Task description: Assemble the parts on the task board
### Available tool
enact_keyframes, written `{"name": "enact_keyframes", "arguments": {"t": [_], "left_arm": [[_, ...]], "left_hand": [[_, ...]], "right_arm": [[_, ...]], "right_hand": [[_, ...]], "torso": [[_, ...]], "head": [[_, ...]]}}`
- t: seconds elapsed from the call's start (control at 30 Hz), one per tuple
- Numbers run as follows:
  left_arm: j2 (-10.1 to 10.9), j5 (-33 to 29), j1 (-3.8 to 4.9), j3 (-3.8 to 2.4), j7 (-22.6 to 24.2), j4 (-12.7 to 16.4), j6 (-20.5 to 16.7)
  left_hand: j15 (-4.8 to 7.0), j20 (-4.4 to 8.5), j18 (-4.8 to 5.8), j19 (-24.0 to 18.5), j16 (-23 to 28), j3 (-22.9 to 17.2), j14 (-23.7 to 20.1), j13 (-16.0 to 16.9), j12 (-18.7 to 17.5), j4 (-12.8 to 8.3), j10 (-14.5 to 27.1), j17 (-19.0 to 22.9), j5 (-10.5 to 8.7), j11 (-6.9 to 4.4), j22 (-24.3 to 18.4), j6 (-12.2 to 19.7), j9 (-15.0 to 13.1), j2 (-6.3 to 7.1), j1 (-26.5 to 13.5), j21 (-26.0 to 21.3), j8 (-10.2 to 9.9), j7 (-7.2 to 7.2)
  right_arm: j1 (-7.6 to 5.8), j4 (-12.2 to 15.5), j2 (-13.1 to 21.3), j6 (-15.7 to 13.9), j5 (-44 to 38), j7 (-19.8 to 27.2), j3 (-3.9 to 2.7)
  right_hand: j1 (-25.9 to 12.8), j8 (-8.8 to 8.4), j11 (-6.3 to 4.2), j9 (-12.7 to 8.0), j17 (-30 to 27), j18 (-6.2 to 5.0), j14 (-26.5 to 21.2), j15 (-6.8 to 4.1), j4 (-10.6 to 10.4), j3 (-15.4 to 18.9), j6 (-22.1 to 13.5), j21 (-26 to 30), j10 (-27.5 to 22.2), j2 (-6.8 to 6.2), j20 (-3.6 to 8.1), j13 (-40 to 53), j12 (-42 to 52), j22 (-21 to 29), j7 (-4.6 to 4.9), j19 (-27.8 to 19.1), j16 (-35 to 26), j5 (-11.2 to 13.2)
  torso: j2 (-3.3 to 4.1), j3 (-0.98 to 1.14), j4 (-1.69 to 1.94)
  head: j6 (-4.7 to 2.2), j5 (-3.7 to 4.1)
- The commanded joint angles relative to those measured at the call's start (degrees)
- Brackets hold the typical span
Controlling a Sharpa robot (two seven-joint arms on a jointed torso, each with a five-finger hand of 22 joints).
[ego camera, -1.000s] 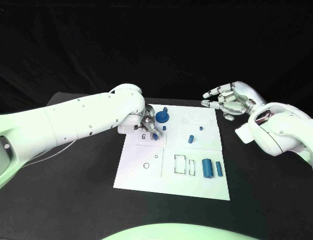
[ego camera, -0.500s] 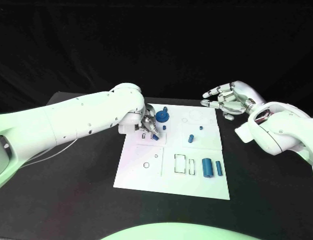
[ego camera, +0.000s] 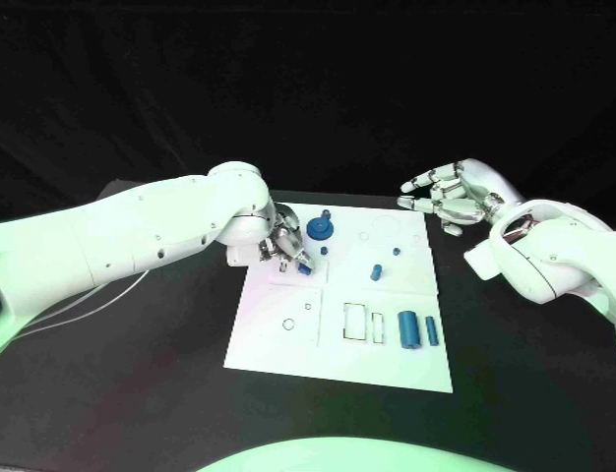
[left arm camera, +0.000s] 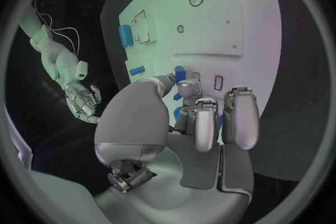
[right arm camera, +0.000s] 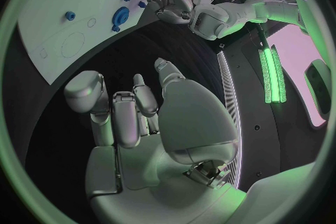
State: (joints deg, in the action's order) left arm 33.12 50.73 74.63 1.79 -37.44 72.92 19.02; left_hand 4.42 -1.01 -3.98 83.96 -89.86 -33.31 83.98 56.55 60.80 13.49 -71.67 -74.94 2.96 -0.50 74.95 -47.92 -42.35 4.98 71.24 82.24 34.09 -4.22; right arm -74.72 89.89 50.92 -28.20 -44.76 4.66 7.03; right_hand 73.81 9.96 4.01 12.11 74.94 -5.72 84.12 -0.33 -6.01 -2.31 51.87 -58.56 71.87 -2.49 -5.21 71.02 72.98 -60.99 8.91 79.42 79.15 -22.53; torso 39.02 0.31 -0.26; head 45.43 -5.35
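At the far left part of the task board (ego camera: pixel 339 346) the left hand (ego camera: pixel 282 249) is seen lowered, fingers curled downward over a small blue part (ego camera: pixel 305 265) that lies on the white plate. Whether that part is actually pinched cannot be told: in the left wrist view the fingertips (left arm camera: pixel 187 89) sit right against a small blue piece (left arm camera: pixel 181 71) on the plate (left arm camera: pixel 210 22), but the contact itself is hidden by the fingers.

Just beyond the left hand, a round blue gear-like part (ego camera: pixel 318 230) is noted near the board's far edge, with a small blue knob at its far side. Near the middle of the board two small blue pegs (ego camera: pixel 376 272) are seen, one beyond the other. At the near right, two blue cylinders (ego camera: pixel 409 331) lie side by side beside outlined rectangular slots (the slots appear as thin dark outlines).

The right hand (ego camera: pixel 450 202) is held off the board, just past its far right corner and above the black table (ego camera: pixel 138 393); its fingers are spread and slightly curled, and nothing is held in it. In the right wrist view the palm (right arm camera: pixel 175 117) is seen unloaded, with the board (right arm camera: pixel 56 22) well apart.
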Motion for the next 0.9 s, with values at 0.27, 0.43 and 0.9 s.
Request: {"name": "enact_keyframes", "arguments": {"t": [0.27,0.43,0.9], "left_arm": [[1.1,1.4,0.01,-0.04,0.8,1.7,-8.3],[1.0,8.1,-0.34,-0.02,0.8,2.8,-11.8],[1.2,17.0,-2.25,0.03,0.5,5.1,-14.2]], "left_hand": [[-0.12,0.01,1.17,0.6,-0.1,-12.6,6.0,2.3,2.6,-11.1,-1.9,-15.1,-0.17,-0.23,1.2,0.3,-1.7,0.58,-2.8,0.6,1.5,0.54],[-0.07,0.06,1.20,0.7,-0.1,-13.5,6.0,3.0,3.3,-11.8,-2.3,-15.1,-0.17,-0.30,1.4,0.3,-2.1,0.79,-3.6,0.6,1.9,0.62],[0.07,0.18,1.34,1.0,-0.1,-14.7,6.0,5.7,6.0,-12.5,-4.0,-15.1,-0.18,-0.46,2.1,0.3,-2.8,1.01,-4.8,1.0,2.7,0.79]], "right_arm": [[0.04,-0.2,0.0,0.5,-0.5,-0.2,-0.03],[0.05,-0.2,0.1,0.5,-0.4,-0.1,-0.03],[0.08,0.0,0.2,0.4,-0.4,0.0,-0.03]], "right_hand": [[0.4,0.19,0.06,0.1,5.1,-0.91,2.3,-0.14,-0.1,0.0,-0.4,0.3,-0.5,0.16,-0.06,-0.1,-0.3,0.2,0.05,-0.4,-0.4,-0.4],[0.4,0.19,0.06,0.1,5.1,-0.92,2.3,-0.14,-0.1,0.0,-0.4,0.3,-0.5,0.16,-0.06,-0.1,-0.3,0.2,0.05,-0.4,-0.4,-0.4],[0.4,0.20,0.07,0.1,5.1,-0.92,2.3,-0.14,-0.1,0.0,-0.4,0.4,-0.5,0.16,-0.06,-0.1,-0.3,0.2,0.05,-0.4,-0.4,-0.4]], "torso": [[0.00,0.03,0.11],[0.03,-0.01,-0.06],[0.05,0.05,-0.13]], "head": [[-0.05,-0.13],[-0.14,-0.40],[-0.01,-0.48]]}}
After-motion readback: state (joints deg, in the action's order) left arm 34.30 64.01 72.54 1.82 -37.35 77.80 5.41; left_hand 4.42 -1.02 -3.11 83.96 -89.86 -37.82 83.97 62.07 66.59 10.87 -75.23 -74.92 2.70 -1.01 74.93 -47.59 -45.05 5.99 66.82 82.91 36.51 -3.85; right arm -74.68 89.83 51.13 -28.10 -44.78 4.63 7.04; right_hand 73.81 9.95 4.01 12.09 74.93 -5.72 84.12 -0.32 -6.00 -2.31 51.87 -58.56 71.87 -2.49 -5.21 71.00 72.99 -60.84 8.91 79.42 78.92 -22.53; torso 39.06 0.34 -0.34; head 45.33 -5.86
